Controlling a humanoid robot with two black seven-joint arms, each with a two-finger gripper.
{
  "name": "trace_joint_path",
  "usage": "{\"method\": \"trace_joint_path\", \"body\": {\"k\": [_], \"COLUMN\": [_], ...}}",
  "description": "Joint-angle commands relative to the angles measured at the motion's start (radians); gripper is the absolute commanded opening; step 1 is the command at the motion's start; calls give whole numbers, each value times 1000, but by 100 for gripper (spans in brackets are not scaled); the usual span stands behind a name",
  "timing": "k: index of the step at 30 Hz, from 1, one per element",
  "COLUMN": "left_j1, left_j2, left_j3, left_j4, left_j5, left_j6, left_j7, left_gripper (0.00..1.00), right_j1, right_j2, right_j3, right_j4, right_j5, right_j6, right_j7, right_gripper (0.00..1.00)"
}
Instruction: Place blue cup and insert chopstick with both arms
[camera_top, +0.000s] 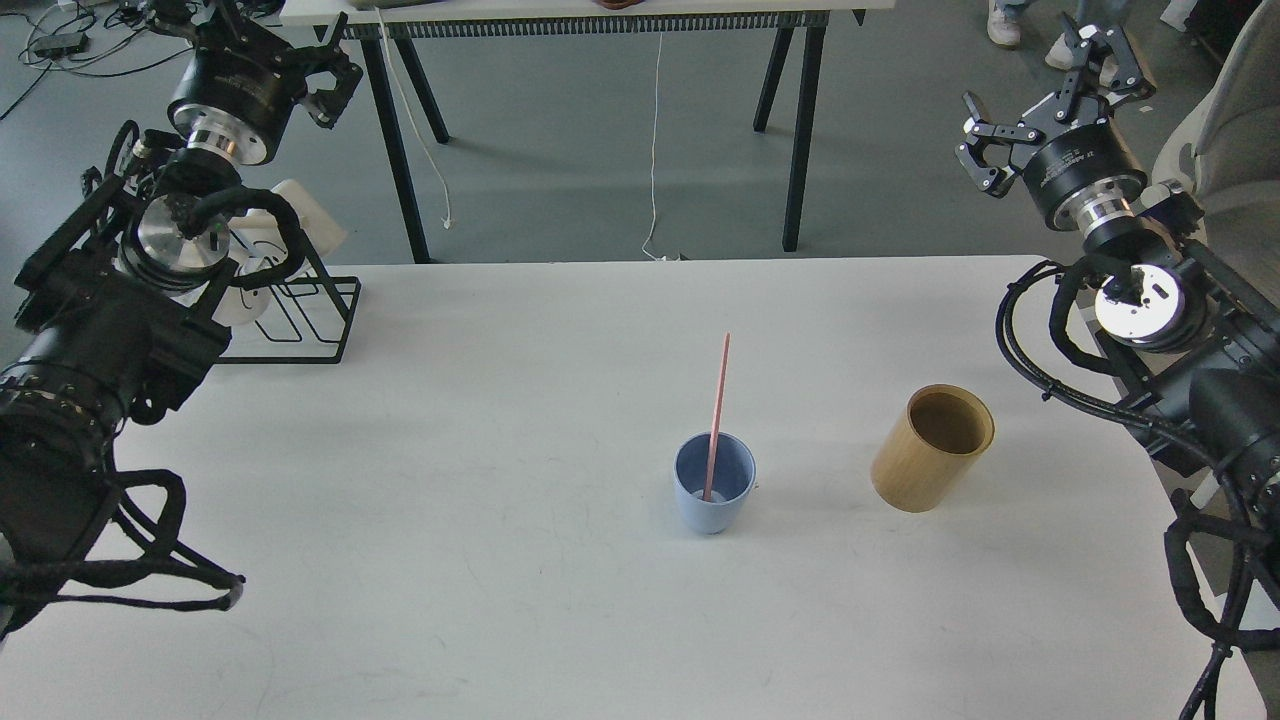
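The blue cup (714, 487) stands upright on the white table (480, 560), right of centre. The pink chopstick (718, 395) stands inside it and leans against its far rim, its top well above the cup. My right gripper (1046, 92) is raised at the far right, off the table's back edge, with its clawed fingers spread open and empty. My left gripper (258, 38) is raised at the far left above the rack, its fingers spread and empty. Both grippers are far from the cup.
A tan wooden cylinder holder (932, 450) stands right of the cup. A black wire rack (300, 310) with white pieces sits at the table's back left corner. Another table's black legs (795, 130) stand behind. A grey chair (1225, 120) is at the far right.
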Motion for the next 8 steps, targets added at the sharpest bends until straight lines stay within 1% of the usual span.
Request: {"method": "trace_joint_path", "body": {"k": [1, 5, 8], "left_j1": [13, 31, 34], "left_j2": [-15, -15, -21], "left_j3": [0, 1, 1], "left_j4": [-2, -5, -11], "left_j5": [0, -3, -3], "left_j6": [0, 0, 0], "left_j7": [-13, -13, -13], "left_gripper": [99, 99, 99], "right_j1": [2, 39, 70], "right_j2": [5, -1, -5], "right_j3": [65, 79, 79], "right_j4": [-9, -2, -8], "right_j5": [20, 20, 20], "right_j6": [4, 15, 3], "right_j7": [-3, -17, -8], "right_gripper": [100, 100, 100]}}
